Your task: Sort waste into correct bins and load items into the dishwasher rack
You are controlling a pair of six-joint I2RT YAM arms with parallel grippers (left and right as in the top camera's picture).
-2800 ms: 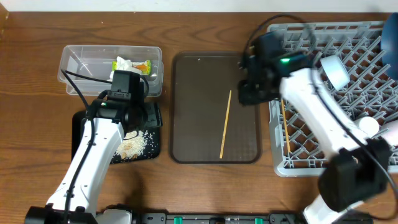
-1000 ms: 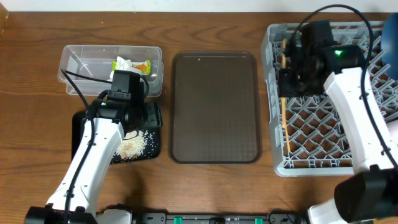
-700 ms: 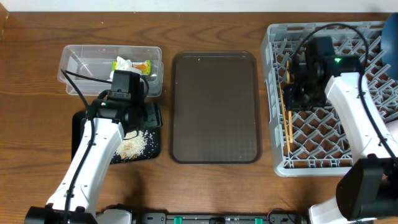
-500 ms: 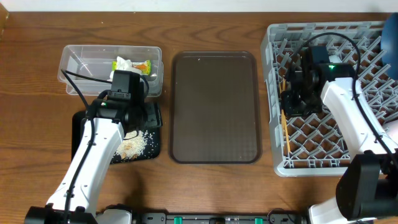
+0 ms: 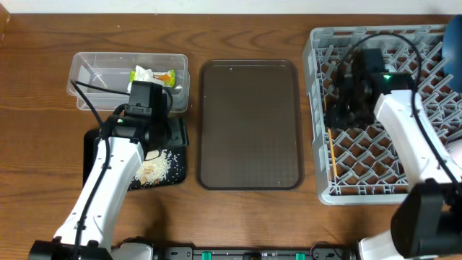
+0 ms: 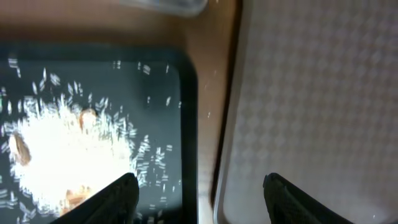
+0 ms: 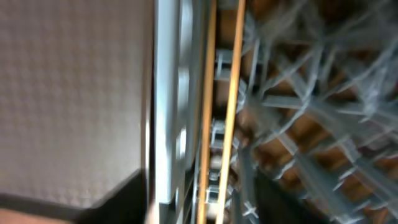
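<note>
The grey dishwasher rack (image 5: 382,166) fills the right side. Two wooden chopsticks (image 5: 332,152) lie side by side along its left wall; in the right wrist view they (image 7: 221,112) rest on the lattice. My right gripper (image 5: 339,108) hovers over them, and its open fingers (image 7: 199,202) straddle them without pinching. My left gripper (image 5: 155,137) is open and empty (image 6: 199,199) over the right rim of the black tray (image 5: 94,144), which holds rice scraps (image 5: 153,170) (image 6: 62,149). The clear tub (image 5: 94,76) holds the yellow-green wrapper (image 5: 164,76) and a white tissue (image 5: 142,72).
The brown serving tray (image 5: 250,123) lies between the bins and the rack, and its edge shows in both wrist views (image 6: 311,93) (image 7: 68,93). A dark-blue plate (image 5: 455,32) stands at the rack's far right corner. Wooden tabletop surrounds everything.
My right gripper carried a chopstick from the brown tray into the rack and laid it beside the other, then opened and drew slightly up. The left arm has not moved.
</note>
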